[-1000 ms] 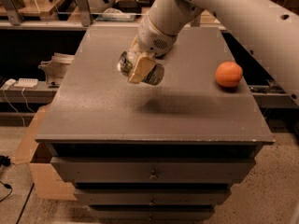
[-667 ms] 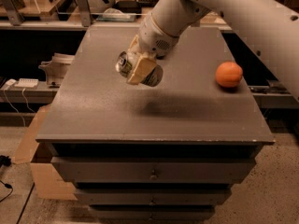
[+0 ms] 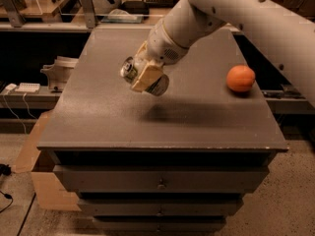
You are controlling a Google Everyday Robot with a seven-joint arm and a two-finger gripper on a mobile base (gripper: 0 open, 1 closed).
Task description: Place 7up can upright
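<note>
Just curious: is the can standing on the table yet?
No, the gripper holds the 7up can tilted in the air above the grey table.

The two-finger gripper (image 3: 146, 77) hangs above the left half of the grey tabletop (image 3: 98, 117), clamped on the small whitish-silver 7up can (image 3: 129, 70).

- The cream-coloured near finger (image 3: 142, 80) covers the middle of the can. Only the silver top and the opposite end show.
- The far finger is hidden behind the can.
- The can's label cannot be read.
- The white robot arm (image 3: 256, 18) is cut off by the top and right edges.
- The grey drawer cabinet (image 3: 160, 183) is cut off at the bottom edge.
- The brown cardboard box (image 3: 47, 188) is partly hidden behind the cabinet.
- Items on the dim rear bench (image 3: 39, 27) are too indistinct to identify.
</note>
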